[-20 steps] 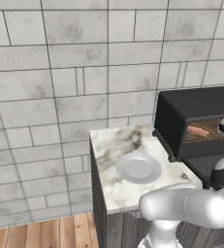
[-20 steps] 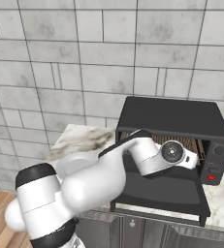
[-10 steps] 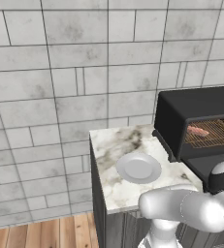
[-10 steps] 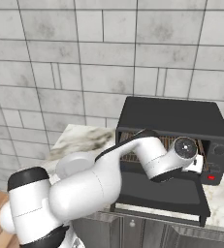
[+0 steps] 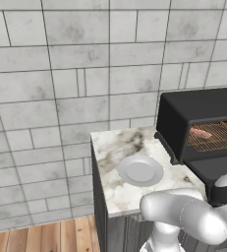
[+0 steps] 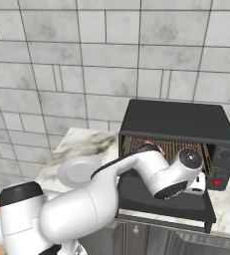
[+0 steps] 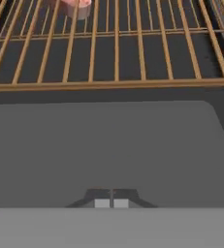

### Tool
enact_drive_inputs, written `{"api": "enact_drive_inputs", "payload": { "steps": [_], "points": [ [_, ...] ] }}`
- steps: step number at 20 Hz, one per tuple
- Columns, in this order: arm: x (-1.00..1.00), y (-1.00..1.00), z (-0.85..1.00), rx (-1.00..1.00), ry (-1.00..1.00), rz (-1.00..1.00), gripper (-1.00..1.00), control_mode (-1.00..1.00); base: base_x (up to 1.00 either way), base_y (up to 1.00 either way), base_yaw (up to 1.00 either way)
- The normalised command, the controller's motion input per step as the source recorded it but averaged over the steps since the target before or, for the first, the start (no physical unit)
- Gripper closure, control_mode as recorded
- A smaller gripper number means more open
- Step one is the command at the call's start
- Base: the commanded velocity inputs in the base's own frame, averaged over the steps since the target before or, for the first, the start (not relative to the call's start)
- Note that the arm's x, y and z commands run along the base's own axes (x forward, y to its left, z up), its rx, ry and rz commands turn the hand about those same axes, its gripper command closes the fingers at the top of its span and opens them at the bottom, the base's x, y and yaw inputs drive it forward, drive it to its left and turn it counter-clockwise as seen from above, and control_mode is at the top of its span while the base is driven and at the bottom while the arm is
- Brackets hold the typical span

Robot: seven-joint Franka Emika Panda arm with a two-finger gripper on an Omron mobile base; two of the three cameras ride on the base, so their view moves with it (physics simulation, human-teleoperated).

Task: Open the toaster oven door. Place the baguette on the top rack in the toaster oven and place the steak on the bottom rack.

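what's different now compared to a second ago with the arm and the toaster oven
The arm has pulled back out of the toaster oven and its gripper has shut with nothing between the fingers. The steak still lies in plain sight on a rack. The door stays folded down, and the plate has not moved.

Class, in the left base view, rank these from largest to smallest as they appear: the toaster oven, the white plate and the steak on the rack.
1. Toaster oven, though the right edge of the picture cuts it off.
2. White plate.
3. Steak, clearly the smallest.
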Motion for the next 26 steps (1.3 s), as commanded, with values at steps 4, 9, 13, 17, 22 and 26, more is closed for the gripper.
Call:
{"api": "enact_drive_inputs", "payload": {
  "steps": [4,9,13,17,22,26],
  "points": [
    [-0.4,0.09,0.17,0.0,0.19,0.05,1.0,-1.0,0.0,0.0,0.0],
    [-0.27,0.05,0.52,0.0,0.23,0.0,1.0,-1.0,0.0,0.0,0.0],
    [-0.19,0.18,0.38,0.0,0.22,0.0,1.0,-1.0,0.0,0.0,0.0],
    [-0.13,0.52,0.05,0.0,0.07,0.0,1.0,-1.0,0.0,0.0,0.0],
    [-0.04,0.67,0.0,0.0,-0.04,0.0,1.0,-1.0,0.0,0.0,0.0],
    [0.0,0.84,0.03,0.0,-0.07,-0.03,-1.0,-1.0,0.0,0.0,0.0]
  ]
}}
